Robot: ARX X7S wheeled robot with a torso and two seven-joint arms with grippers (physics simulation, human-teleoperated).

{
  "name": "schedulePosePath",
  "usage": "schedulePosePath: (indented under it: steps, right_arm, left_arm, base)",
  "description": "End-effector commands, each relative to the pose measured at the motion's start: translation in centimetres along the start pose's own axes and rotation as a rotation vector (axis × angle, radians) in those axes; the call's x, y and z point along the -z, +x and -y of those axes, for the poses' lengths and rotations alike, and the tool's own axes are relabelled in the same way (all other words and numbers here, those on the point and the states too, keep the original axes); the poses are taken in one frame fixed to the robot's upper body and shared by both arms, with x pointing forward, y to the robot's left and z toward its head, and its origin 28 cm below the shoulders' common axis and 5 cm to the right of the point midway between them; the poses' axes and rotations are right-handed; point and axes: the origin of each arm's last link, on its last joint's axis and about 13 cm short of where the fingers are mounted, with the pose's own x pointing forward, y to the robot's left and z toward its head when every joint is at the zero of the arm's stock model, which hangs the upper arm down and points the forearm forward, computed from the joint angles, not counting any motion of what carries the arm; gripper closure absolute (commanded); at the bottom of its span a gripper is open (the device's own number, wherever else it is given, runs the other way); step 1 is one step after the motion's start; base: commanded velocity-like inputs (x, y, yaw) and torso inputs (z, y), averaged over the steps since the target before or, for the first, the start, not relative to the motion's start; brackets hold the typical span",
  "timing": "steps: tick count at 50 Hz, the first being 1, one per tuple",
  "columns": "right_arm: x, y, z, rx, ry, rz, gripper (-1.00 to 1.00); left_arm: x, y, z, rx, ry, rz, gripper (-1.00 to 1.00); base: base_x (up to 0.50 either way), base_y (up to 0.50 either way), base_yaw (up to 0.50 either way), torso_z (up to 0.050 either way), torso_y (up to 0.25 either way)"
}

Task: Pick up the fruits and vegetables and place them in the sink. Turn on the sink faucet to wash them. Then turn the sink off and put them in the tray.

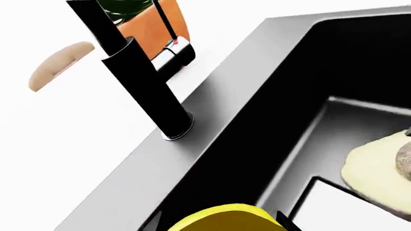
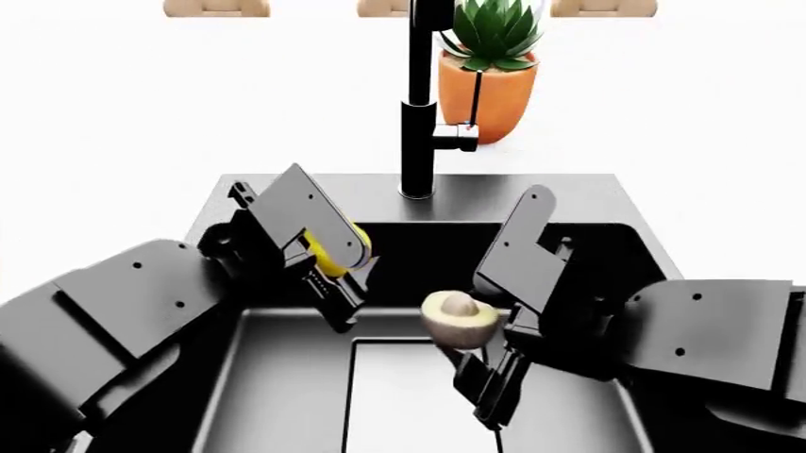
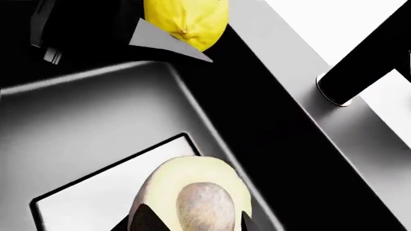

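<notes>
My left gripper [image 2: 335, 266] is shut on the yellow lemon [image 2: 338, 247] and holds it over the left part of the black sink [image 2: 529, 203]. In the left wrist view the lemon [image 1: 224, 219] fills the gap between the fingers. The halved avocado [image 2: 458, 316] sits pit up in my right gripper [image 2: 471, 357], which is shut on it above the sink's middle, over the drain plate [image 3: 90, 197]. The avocado [image 3: 192, 192] is close up in the right wrist view. The black faucet [image 2: 421, 104] stands on the back rim, its lever [image 2: 456, 140] to the right. The tray is out of view.
An orange pot with a green plant [image 2: 486, 80] stands behind the faucet, slightly to the right. White counter [image 2: 151, 113] surrounds the sink. Beige rounded shapes [image 2: 214, 8] line the far edge.
</notes>
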Motion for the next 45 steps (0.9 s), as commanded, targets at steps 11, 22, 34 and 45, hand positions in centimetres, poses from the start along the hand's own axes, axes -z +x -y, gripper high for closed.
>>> schedulePosePath:
  steps: [11,22,34,45]
  right_arm:
    - [0.5,4.8,0.3,-0.081,-0.062,-0.200,1.00]
    - [0.1,7.1,1.0,-0.098,-0.106,-0.301,1.00]
    - [1.8,9.3,1.1,-0.104,-0.084,-0.376,1.00]
    - [4.5,12.6,0.1,-0.141,-0.040,-0.401,1.00]
  left_arm:
    - [0.1,0.1,0.3,0.009,0.004,-0.002,1.00]
    - [0.2,-0.1,0.1,0.010,0.004,0.003,1.00]
    - [0.3,-0.4,-0.1,0.003,-0.009,0.017,1.00]
    - [0.4,-0.7,0.0,0.002,-0.018,0.023,1.00]
  base:
    - [0.00,0.00,0.00,0.000,0.000]
    - [0.00,0.00,0.00,0.000,0.000]
    - [0.00,0.00,0.00,0.000,0.001]
    - [0.00,0.00,0.00,0.000,0.000]
